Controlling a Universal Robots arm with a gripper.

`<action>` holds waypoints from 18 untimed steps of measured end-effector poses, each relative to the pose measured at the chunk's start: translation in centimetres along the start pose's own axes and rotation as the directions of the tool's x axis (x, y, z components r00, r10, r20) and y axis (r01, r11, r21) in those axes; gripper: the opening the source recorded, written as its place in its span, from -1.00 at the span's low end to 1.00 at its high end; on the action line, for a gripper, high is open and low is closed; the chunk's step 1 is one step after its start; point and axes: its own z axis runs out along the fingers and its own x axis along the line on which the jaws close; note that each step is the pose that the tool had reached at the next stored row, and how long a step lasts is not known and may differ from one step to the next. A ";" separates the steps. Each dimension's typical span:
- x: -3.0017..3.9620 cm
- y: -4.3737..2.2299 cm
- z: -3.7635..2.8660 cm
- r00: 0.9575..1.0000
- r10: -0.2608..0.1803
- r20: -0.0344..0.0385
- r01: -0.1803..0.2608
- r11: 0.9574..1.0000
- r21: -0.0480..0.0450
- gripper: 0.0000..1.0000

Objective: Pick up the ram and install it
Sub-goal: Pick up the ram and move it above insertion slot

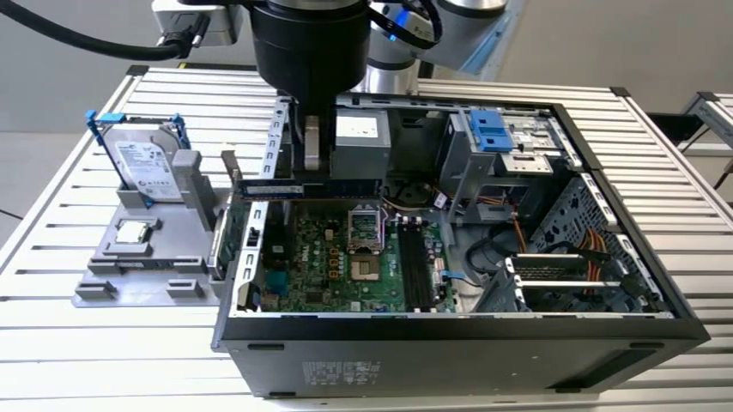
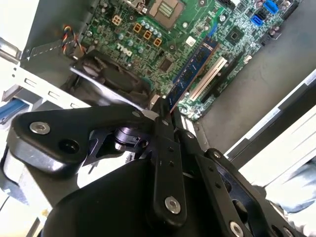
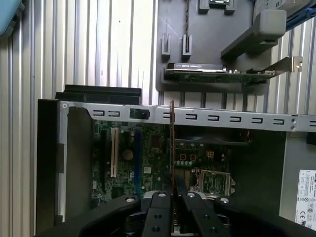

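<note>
Gripper point(image 3: 172, 197) clamped near the middle of the ram point(image 2: 193, 66). The stick is held in the air over the motherboard point(image 1: 309, 257), unseated. In the first wrist view one end overlaps the case's slotted rail point(image 3: 222, 118). Dark memory slots point(image 1: 410, 262) lie apart, toward the exterior view's right. Hard drive point(image 1: 147, 167) stands outside the case.

- Ram point(image 1: 269, 187): whole length shows below the gripper point(image 1: 312, 176) in the exterior view; held part is buried between the fingers point(image 2: 162, 143) in the second wrist view.
- Arm point(image 1: 309, 43): cut off at the exterior view's upper edge.
- Motherboard point(image 3: 148, 163): near part is masked by the gripper in the first wrist view.
</note>
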 end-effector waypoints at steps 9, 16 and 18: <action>0.04 -1.41 -0.02 1.000 0.000 0.000 0.000 1.000 0.000 -1.00; 0.07 -2.53 -0.03 1.000 0.000 0.000 0.000 1.000 0.000 -1.00; 0.08 -2.78 -0.03 1.000 0.000 0.000 0.000 1.000 0.000 -1.00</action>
